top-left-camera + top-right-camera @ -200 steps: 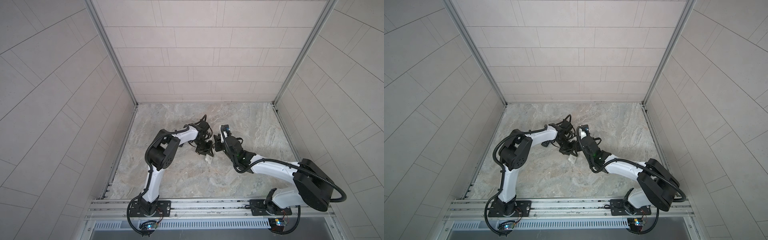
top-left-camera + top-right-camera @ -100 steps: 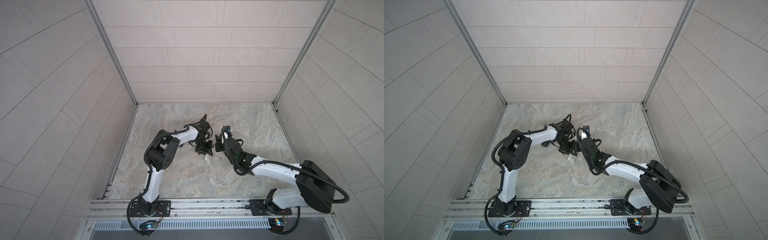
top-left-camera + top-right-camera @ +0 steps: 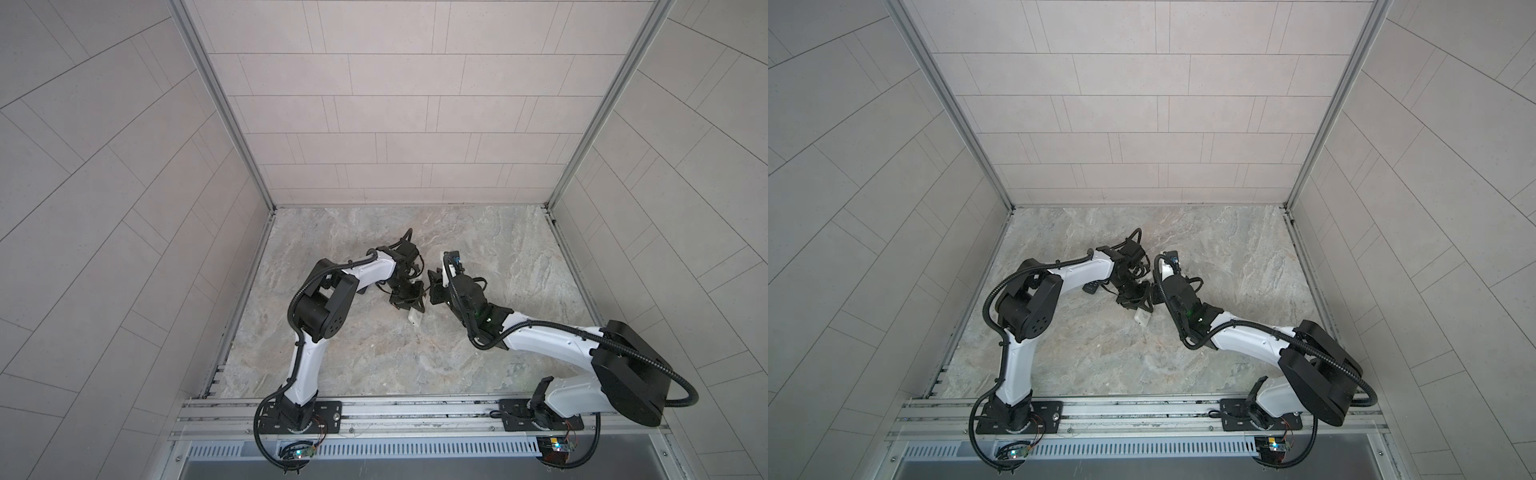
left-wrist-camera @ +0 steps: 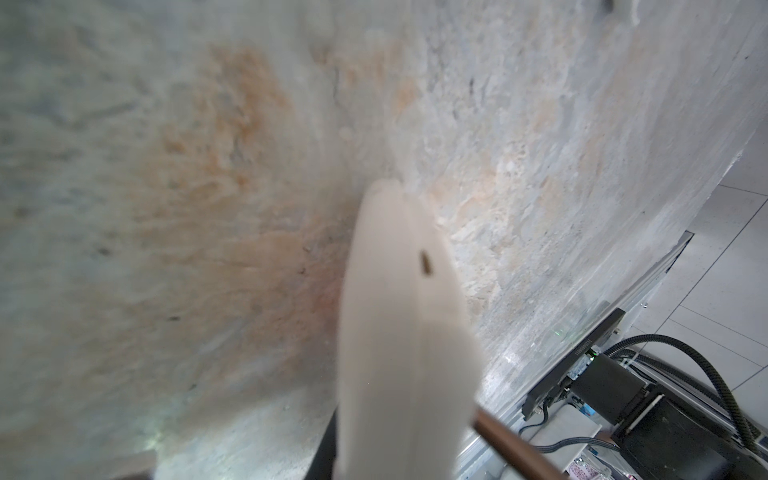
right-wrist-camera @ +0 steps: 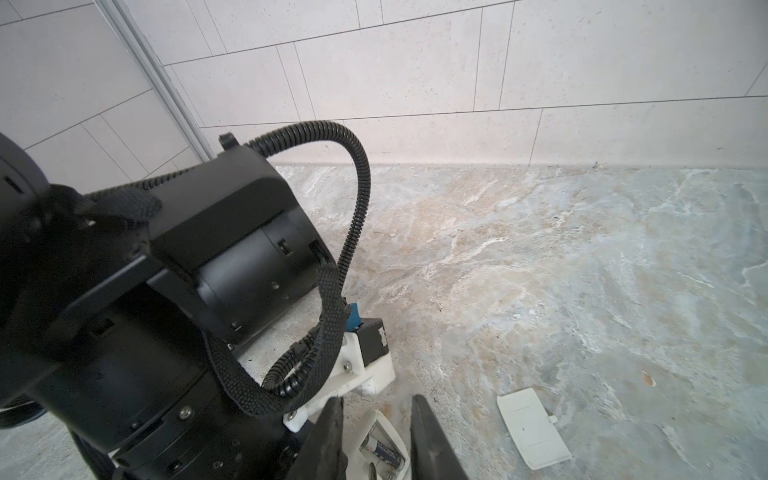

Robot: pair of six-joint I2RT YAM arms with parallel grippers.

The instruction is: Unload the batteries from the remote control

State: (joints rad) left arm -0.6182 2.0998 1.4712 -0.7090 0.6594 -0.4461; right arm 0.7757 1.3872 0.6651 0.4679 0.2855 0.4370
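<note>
Left claw is clamped on the white remote. The remote's end pokes out below the claw in both top views. Right claw is at the remote's open bay, with a finger on either side and a little apart. I cannot tell whether they pinch anything. I see one battery lying in the bay. White cover lies flat on the desk, near the remote.

Likely a lab: tiled walls, mounting rail.
</note>
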